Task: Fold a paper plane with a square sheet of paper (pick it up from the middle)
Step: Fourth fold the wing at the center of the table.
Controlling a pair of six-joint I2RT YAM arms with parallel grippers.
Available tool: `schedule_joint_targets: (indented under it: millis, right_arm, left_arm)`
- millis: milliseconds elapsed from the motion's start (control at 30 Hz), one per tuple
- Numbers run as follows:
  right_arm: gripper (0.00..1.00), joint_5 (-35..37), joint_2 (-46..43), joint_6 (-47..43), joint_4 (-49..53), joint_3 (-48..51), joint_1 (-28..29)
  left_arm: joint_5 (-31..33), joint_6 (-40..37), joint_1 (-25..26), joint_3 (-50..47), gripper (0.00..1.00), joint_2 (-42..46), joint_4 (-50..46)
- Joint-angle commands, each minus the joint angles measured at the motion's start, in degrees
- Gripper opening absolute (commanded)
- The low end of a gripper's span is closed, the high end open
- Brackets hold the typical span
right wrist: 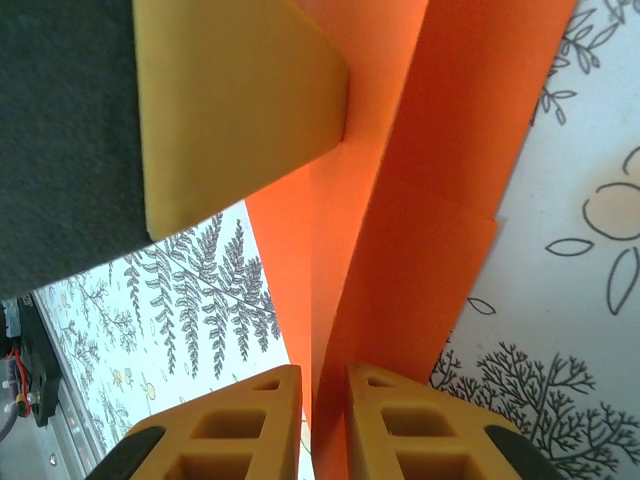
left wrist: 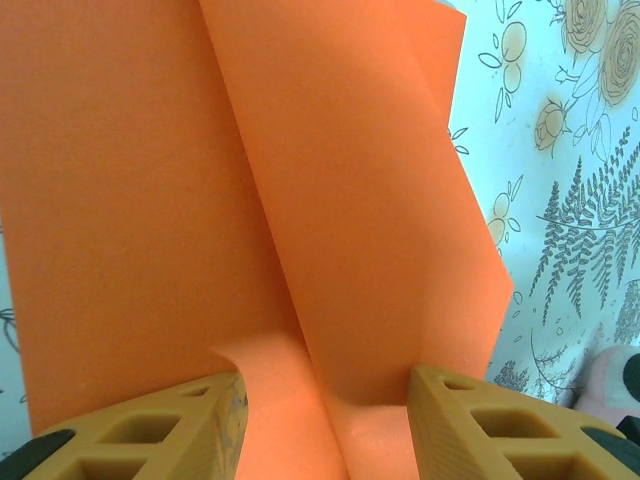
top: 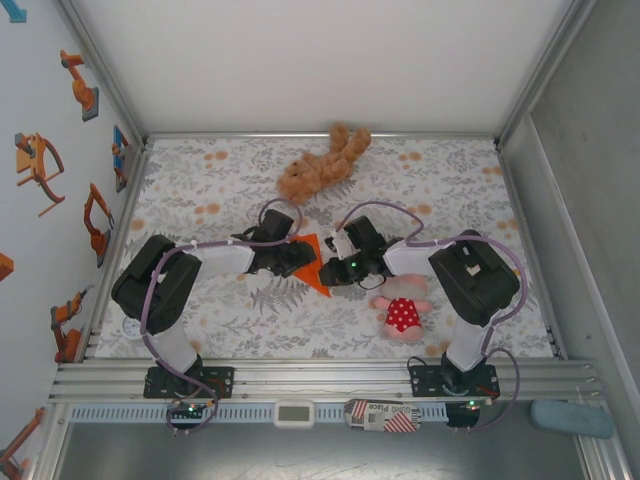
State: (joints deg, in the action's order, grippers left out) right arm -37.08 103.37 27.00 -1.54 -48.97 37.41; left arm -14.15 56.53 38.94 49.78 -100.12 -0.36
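Mid-bench (top: pixel 210 310): partly folded orange paper sheet (left wrist: pixel 150 200) between both arms. Right tool (right wrist: pixel 322 375) nearly closed, pinching centre fold, apparently to steady crease. Left tool (left wrist: pixel 328 385) half-open, fingers straddling raised fold, likely to press it flat. Brown plush bear (top: pixel 322 165) lies behind, pink doll (top: pixel 402 312) near right arm; neither obstructs.

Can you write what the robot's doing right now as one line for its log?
stage: folding | orange paper: partly folded | left gripper: fingers apart, astride raised crease | right gripper: pinching a fold
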Motion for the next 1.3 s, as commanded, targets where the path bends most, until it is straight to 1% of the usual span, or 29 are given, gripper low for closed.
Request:
schedule_joint_targets:
  millis: [0, 100, 367, 467, 633, 833, 900, 1033, 1267]
  right_arm:
    - [0.17, -1.24, -0.47, -1.05, 1.49, -0.25, -0.32]
    - [0.17, -1.50, -0.22, -1.31, 1.54, 0.09, -0.33]
    - [0.10, -1.63, 2.39, -1.59, 1.26, -0.75, -0.33]
    - [0.10, -1.33, 2.80, -1.73, 1.54, -1.17, -0.32]
    - [0.13, -0.70, 0.02, -1.73, 1.78, -1.15, -0.55]
    - [0.18, 3.62, -2.87, -2.65, 3.54, -1.12, -0.76]
    - [0.19, 4.94, -2.67, -2.92, 3.82, -1.21, -0.78]
    - [0.19, 5.33, -2.30, -2.73, 3.23, -1.82, -0.76]
    - [0.20, 4.26, -0.04, -2.58, 2.05, -3.31, -0.76]
  left_arm:
    - [2.38, -0.91, 0.26, -1.79, 0.48, -4.20, -6.46]
    - [2.39, -0.90, 0.24, -1.79, 0.48, -4.26, -6.66]
    - [2.22, -0.89, 0.22, -1.62, 0.48, -4.74, -7.19]
    - [2.12, -0.90, 0.26, -1.48, 0.48, -4.89, -7.54]
    - [2.33, -0.88, 0.18, -1.29, 0.48, -4.95, -8.43]
    - [3.50, -0.32, 0.26, -0.73, 0.48, -4.89, -10.41]
    - [3.69, 0.00, 0.20, -0.23, 0.48, -5.07, -11.44]
    - [4.35, 0.93, 0.26, 0.50, 0.48, -5.49, -13.81]
    - [4.88, 1.78, 0.22, 2.37, 0.49, -7.39, -17.81]
